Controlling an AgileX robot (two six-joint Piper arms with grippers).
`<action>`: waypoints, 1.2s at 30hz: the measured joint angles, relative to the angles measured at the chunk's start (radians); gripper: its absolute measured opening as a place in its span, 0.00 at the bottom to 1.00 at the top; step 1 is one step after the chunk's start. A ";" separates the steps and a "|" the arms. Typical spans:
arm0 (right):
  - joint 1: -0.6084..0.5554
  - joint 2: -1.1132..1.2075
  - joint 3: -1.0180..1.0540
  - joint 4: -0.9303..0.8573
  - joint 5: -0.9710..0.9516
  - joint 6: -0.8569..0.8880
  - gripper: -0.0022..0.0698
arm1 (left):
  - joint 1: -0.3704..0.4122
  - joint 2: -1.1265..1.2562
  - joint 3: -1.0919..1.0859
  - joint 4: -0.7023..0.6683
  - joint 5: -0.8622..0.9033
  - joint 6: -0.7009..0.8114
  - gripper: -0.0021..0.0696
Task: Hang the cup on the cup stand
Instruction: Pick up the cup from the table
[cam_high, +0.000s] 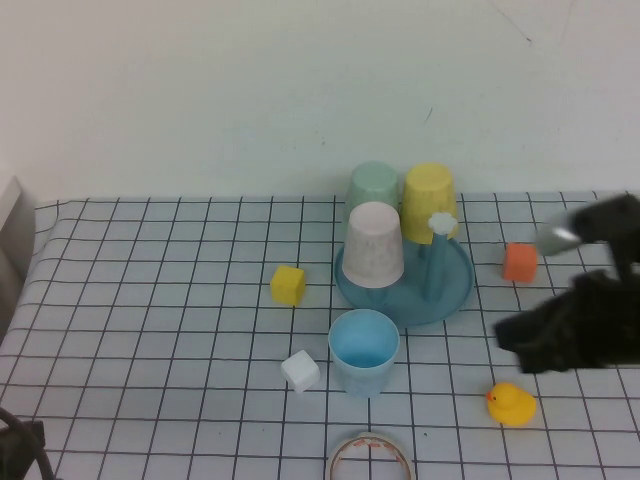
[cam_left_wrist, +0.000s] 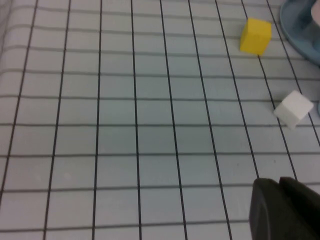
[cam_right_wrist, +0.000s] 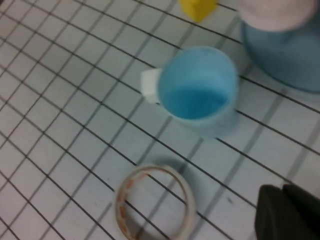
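Note:
The light blue cup (cam_high: 363, 350) stands upright, mouth up, on the checked cloth just in front of the teal cup stand (cam_high: 452, 288). It also shows in the right wrist view (cam_right_wrist: 200, 92). The stand's white-capped peg (cam_high: 442, 222) is bare. A mint green cup (cam_high: 373, 185), a yellow cup (cam_high: 430, 200) and a speckled white-pink cup (cam_high: 373, 245) sit upside down on other pegs. My right gripper (cam_high: 508, 335) is shut and empty, right of the cup and apart from it; its fingers (cam_right_wrist: 280, 210) are together. My left gripper (cam_left_wrist: 277, 186) is shut and empty, over bare cloth at the near left.
A white cube (cam_high: 300, 370) lies just left of the cup. A yellow cube (cam_high: 288, 284) lies left of the stand, an orange cube (cam_high: 519, 262) to its right. A yellow duck (cam_high: 511, 404) and a tape roll (cam_high: 369, 458) lie near the front edge.

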 joint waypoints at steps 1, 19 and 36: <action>0.030 0.030 -0.032 0.001 -0.007 -0.002 0.03 | 0.000 0.000 0.000 -0.003 -0.011 0.007 0.03; 0.146 0.497 -0.425 -0.073 0.084 0.049 0.54 | 0.000 0.000 0.000 -0.045 -0.055 0.018 0.03; 0.146 0.617 -0.434 -0.035 -0.055 0.078 0.59 | 0.000 0.000 0.000 -0.046 -0.065 0.019 0.03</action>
